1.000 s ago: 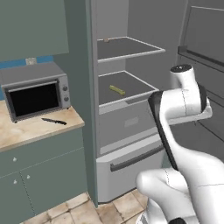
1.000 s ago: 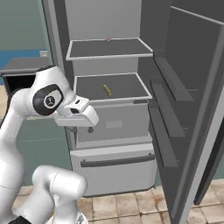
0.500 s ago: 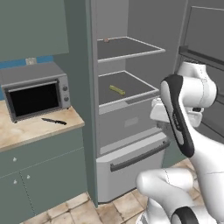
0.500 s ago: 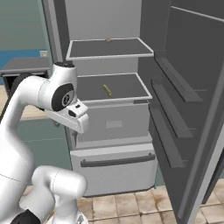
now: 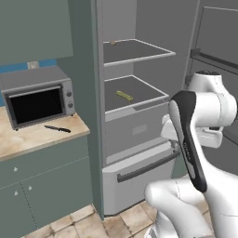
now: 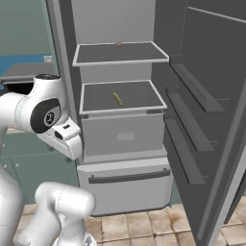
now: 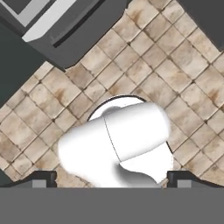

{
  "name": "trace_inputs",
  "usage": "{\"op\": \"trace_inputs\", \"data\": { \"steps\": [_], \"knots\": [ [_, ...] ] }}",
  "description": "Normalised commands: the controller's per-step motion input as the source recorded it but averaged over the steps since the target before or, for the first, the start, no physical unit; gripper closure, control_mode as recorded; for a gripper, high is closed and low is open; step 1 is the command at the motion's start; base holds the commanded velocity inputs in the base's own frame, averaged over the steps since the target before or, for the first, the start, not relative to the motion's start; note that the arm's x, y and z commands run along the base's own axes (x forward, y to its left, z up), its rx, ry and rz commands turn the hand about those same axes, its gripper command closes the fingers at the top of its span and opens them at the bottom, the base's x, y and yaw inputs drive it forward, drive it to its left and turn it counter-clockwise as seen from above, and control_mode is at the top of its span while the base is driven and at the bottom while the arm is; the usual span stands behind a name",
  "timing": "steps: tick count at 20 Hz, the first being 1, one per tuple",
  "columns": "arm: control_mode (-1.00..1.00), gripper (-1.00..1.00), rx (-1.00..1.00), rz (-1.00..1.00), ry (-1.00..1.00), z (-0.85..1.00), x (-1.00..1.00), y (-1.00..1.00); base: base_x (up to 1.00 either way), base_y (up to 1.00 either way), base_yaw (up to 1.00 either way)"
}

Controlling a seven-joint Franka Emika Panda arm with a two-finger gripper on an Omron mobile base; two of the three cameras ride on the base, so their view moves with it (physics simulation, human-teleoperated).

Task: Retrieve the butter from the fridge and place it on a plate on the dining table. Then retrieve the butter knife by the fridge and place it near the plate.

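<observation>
The fridge (image 5: 135, 131) (image 6: 124, 136) stands open. On its middle shelf lies the butter (image 5: 124, 95) (image 6: 117, 99), a small yellow-tan stick. The butter knife (image 5: 57, 128), black and slim, rests on the worktop in front of the toaster oven. My gripper (image 7: 112, 178) points straight down at the tiled floor, its fingertips (image 7: 43, 177) wide apart with nothing between them. It hangs in front of the fridge's drawer, well below and short of the butter. The plate and the dining table are out of view.
A grey toaster oven (image 5: 37, 96) sits on the marbled worktop (image 5: 32, 139) left of the fridge. A small brown item (image 6: 119, 43) lies on the top shelf. The open fridge door (image 6: 206, 101) stands at the right. A lower drawer with a bar handle (image 5: 146, 166) juts out.
My arm has folded back from the fridge; the hand still points down at the floor.
</observation>
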Motion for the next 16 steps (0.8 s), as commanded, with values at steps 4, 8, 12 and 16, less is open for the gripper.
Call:
{"op": "trace_inputs", "data": {
  "steps": [4,8,12,16],
  "knots": [
    [-1.00,-1.00,-0.11,0.10,-0.24,-0.12,-0.14,-0.30,0.00,0.00,0.00],
    [-1.00,-1.00,-0.05,0.05,-0.02,0.00,0.00,-0.06,0.00,0.00,0.00],
    [-1.00,-1.00,0.00,0.00,0.00,0.00,0.00,0.00,0.00,0.00,0.00],
    [-1.00,-1.00,0.00,0.00,0.00,0.00,0.00,0.00,0.00,0.00,0.00]
  ]
}}
